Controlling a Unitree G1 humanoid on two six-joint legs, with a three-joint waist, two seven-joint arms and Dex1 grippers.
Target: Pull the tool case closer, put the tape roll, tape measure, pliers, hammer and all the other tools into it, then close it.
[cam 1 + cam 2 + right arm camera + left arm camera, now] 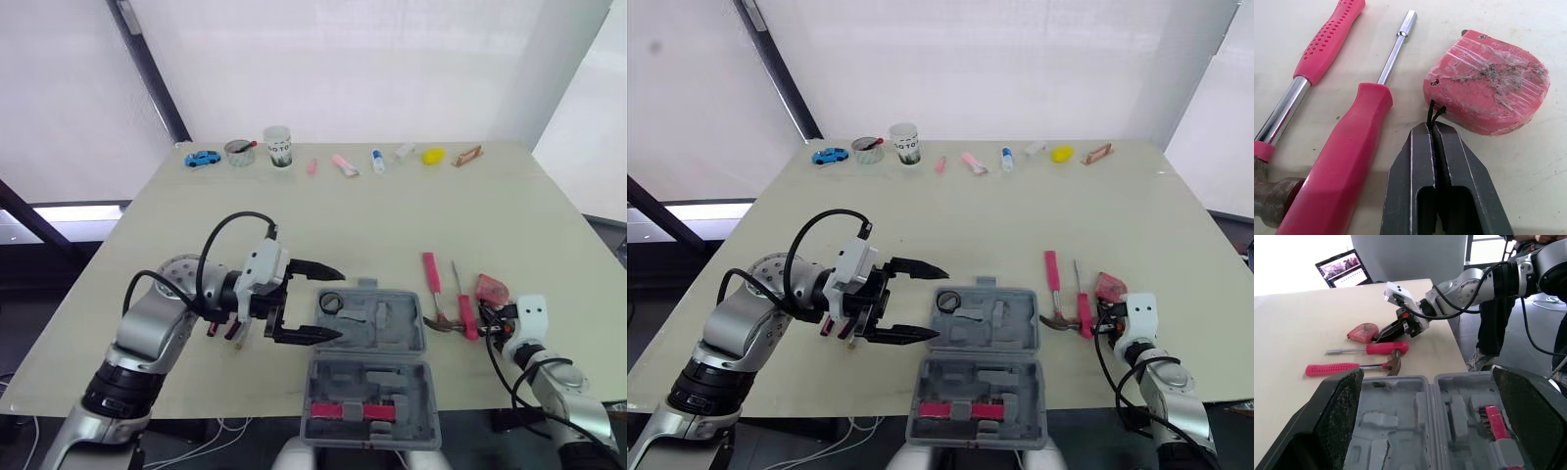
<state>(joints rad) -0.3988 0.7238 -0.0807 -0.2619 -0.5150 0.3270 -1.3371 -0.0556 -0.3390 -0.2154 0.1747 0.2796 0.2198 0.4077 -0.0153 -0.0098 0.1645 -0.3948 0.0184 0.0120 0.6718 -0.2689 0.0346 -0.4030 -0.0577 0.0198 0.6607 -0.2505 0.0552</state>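
Pale and wide, the bench (323, 215) has white walls (392, 59) behind it. The grey tool case (392, 328) lies open at the bench's near edge. One half is a tray. The other half lies closer to the robot and has a pink strip (353, 409) in it.

The left hand (340, 304) is just beside the case. Its two black fingers are spread wide and point at the tray. A black tape roll (331, 303) lies in the tray, in the corner nearest this hand.

The right hand (1431, 132) is on the other side of the case, low over the bench. Its fingers are pressed together, and they pinch the little black strap (1434, 111) of the pink tape measure (1488, 95). The tape measure lies flat on the bench, just past the tips of this hand.

Between the right hand and the case lie two long tools, side by side. The closer one to the hand is a screwdriver (1342, 156) with a pink handle. The next one is the hammer (1327, 39) with a pink grip. The hammer's head sits right by the screwdriver's handle.

Far from both hands, a row of small things stands along the far edge of the bench. It has a blue toy car (202, 158), a tin (239, 152), a cup (278, 146), a small bottle (377, 161) and a yellow thing (433, 155).

Past the right hand's side of the bench, a person (1488, 333) stands, and a laptop (1342, 268) glows.
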